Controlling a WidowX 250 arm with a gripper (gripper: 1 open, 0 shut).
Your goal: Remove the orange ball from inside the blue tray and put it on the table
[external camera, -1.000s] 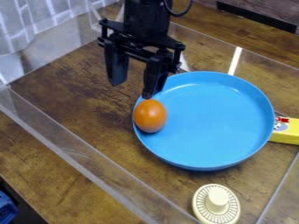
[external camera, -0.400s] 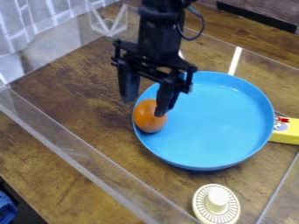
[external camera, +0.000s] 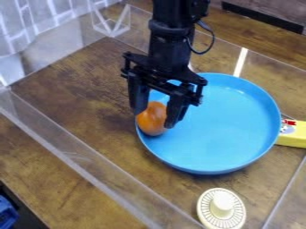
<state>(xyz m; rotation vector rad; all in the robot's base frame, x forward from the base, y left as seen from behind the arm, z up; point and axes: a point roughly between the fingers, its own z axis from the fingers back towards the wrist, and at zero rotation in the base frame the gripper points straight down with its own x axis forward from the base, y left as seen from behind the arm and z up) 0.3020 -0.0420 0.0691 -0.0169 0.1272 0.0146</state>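
The orange ball [external camera: 148,119] lies inside the blue tray [external camera: 233,125], against its left rim. My gripper [external camera: 157,113] hangs straight down over the ball, open, with one black finger to the ball's left and the other in front of its right side, partly hiding it. The fingers straddle the ball; whether they touch it I cannot tell. The dark wood table [external camera: 72,107] spreads around the tray under a glossy clear cover.
A yellow block [external camera: 292,134] sits at the tray's right edge. A small cream round disc [external camera: 221,207] lies near the front. A clear plastic wall runs along the table's left and front sides.
The gripper has come down and moved right and nearer, from above the tray's far-left rim to around the ball. Its jaws stayed open. The ball has not moved.
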